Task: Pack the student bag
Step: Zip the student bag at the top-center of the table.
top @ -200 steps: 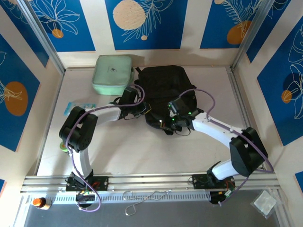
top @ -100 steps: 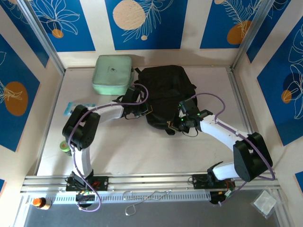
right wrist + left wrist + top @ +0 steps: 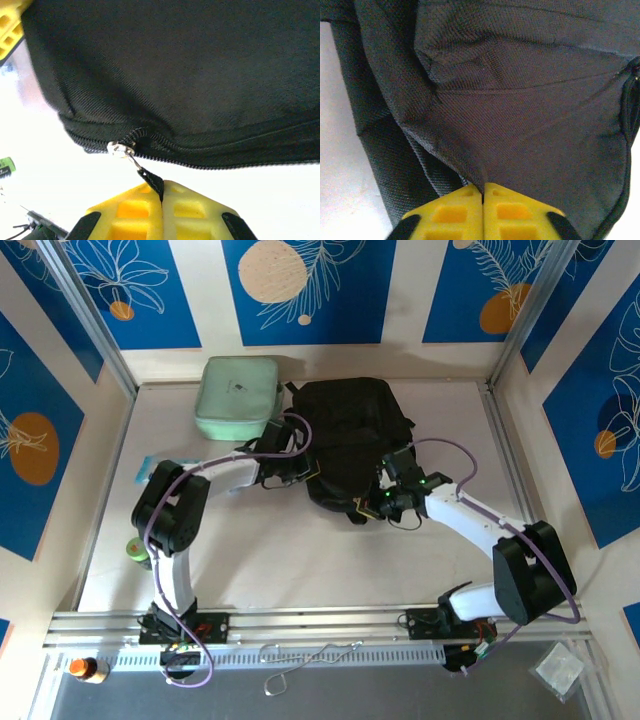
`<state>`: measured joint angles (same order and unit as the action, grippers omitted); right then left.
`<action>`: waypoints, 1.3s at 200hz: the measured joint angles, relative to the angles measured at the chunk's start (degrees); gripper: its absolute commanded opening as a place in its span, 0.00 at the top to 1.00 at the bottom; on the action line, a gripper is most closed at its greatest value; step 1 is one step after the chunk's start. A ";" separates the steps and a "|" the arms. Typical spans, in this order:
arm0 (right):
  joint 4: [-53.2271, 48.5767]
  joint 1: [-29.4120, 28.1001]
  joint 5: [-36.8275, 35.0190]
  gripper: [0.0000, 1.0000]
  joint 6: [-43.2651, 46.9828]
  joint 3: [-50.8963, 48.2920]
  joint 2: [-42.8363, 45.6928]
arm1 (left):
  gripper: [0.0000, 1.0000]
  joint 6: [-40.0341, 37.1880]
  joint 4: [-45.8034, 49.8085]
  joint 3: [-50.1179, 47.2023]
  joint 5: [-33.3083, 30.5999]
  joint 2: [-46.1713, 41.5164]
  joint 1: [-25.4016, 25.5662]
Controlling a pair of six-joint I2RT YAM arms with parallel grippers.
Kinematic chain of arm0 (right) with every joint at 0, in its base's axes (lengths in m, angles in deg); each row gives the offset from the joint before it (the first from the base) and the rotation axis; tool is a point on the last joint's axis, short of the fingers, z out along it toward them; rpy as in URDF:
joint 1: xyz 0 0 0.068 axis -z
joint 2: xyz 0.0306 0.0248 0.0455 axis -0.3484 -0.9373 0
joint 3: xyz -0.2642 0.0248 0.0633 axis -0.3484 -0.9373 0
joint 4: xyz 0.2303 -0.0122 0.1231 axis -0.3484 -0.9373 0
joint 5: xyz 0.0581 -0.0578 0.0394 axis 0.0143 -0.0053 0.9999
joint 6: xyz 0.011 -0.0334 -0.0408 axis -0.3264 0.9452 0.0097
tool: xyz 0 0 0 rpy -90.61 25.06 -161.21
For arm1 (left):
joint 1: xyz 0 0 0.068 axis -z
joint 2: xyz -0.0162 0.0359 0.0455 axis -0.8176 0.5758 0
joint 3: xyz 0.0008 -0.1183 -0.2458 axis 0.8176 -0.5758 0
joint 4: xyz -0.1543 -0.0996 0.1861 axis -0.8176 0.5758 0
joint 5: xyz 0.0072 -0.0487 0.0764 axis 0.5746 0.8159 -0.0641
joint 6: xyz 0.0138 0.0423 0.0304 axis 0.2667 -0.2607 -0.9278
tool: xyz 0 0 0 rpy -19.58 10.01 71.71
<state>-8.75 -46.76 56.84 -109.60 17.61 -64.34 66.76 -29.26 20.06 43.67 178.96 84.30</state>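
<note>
from above: the student bag (image 3: 350, 425) lies flat at the far middle of the table (image 3: 300, 560), with the mint green case (image 3: 237, 397) just beside it on the left. my left claw (image 3: 300, 472) is against the bag's left edge. my right claw (image 3: 372, 502) is at its near right corner. from up here i cannot tell how either claw stands.

left wrist: my left claw (image 3: 483, 187) is closed, the two yellow fingers pressed together with a fold of the student bag (image 3: 520, 100) pinched between their tips. the black cloth rises in a ridge from that pinch. pale table (image 3: 340, 180) shows on the left.

right wrist: my right claw (image 3: 161, 187) is closed on the black pull tab (image 3: 150, 178), which runs up to the silver slider (image 3: 119, 148) on the zip (image 3: 240, 156) along the bag's (image 3: 175, 65) edge. the tab is drawn taut.
</note>
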 measured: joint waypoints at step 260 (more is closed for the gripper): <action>3.48 -14.67 4.50 1.00 6.36 22.62 -18.23 | 0.59 22.18 -17.49 -22.29 4.79 -13.66 -5.53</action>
<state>-5.27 -61.43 61.34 -103.24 40.23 -82.57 88.94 -46.75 -2.23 48.46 165.29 78.77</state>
